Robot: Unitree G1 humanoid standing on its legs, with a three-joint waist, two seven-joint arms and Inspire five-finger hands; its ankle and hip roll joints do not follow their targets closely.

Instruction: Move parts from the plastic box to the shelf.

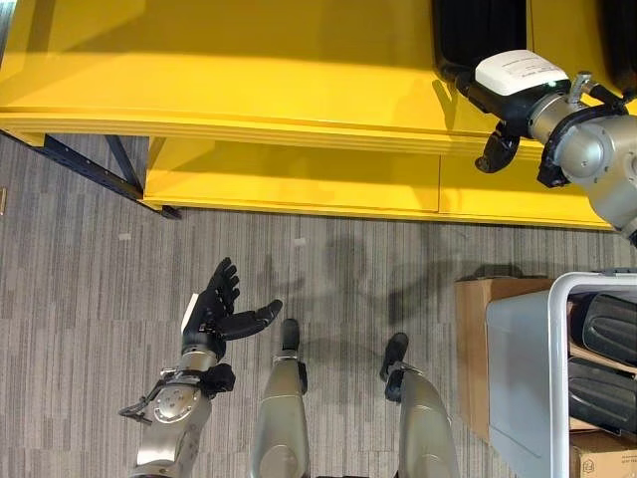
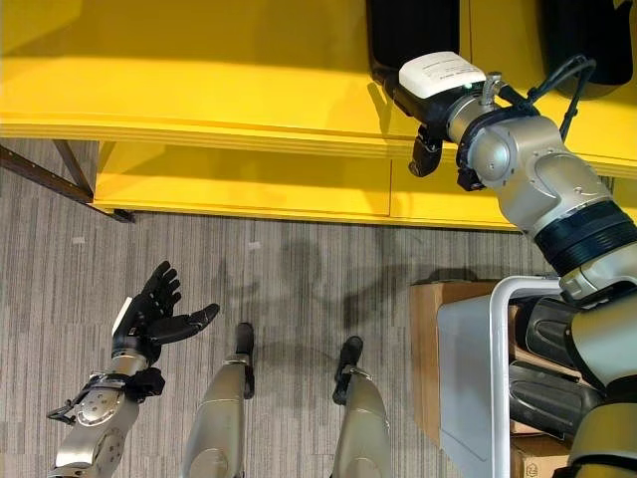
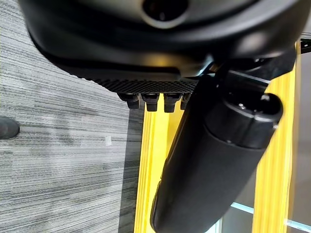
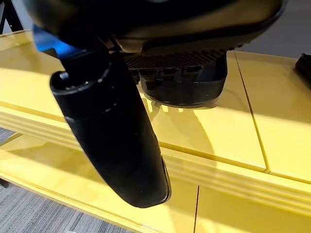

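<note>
Left robot hand hangs low over the grey striped carpet floor, palm facing inward, fingers spread straight and wide, holding nothing. Long yellow two-tier metal shelf runs across the far side, dark blue steel frame leg under its left end. Right robot hand is up at the shelf's top tier, its fingertips against a black ribbed plastic part lying on that tier; thumb hangs down past the shelf's front edge. Its fingers don't grip the part. Another black part sits further right on the same tier. Far right on the floor: grey plastic box with more black ribbed parts inside, brown cardboard carton touching its left side.
</note>
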